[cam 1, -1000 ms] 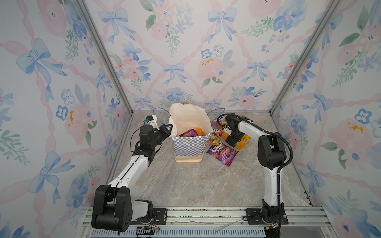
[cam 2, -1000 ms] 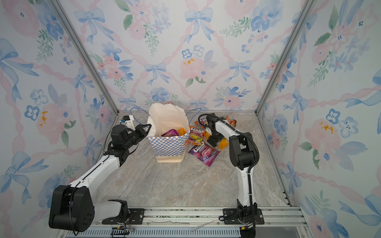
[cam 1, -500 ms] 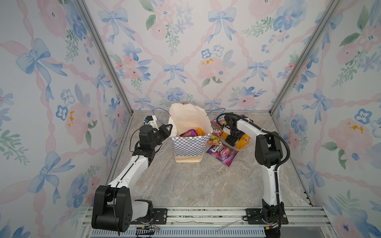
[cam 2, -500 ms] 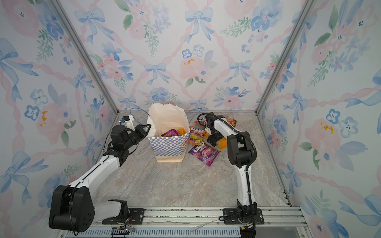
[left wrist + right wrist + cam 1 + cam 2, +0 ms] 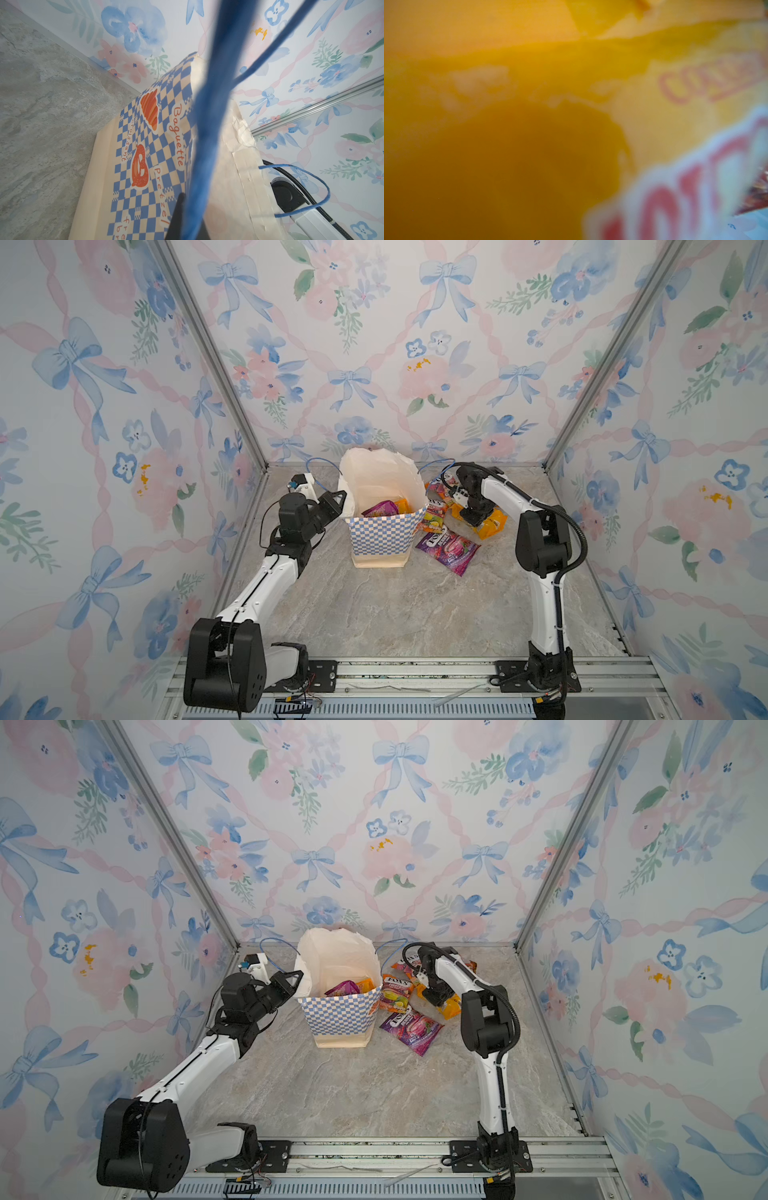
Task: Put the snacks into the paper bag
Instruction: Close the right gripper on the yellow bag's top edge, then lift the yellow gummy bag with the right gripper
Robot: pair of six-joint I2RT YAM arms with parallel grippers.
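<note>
Top view: pack (image 5: 493,526) under right fingers (image 5: 473,515)

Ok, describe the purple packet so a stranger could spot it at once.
Find the checkered paper bag standing mid-table. A cluster of packets lies to its right; the purple packet is the frontmost, flat on the table. Its neighbours are orange or yellow.

light bright, even | shadows soft | right wrist view fully blurred
</note>
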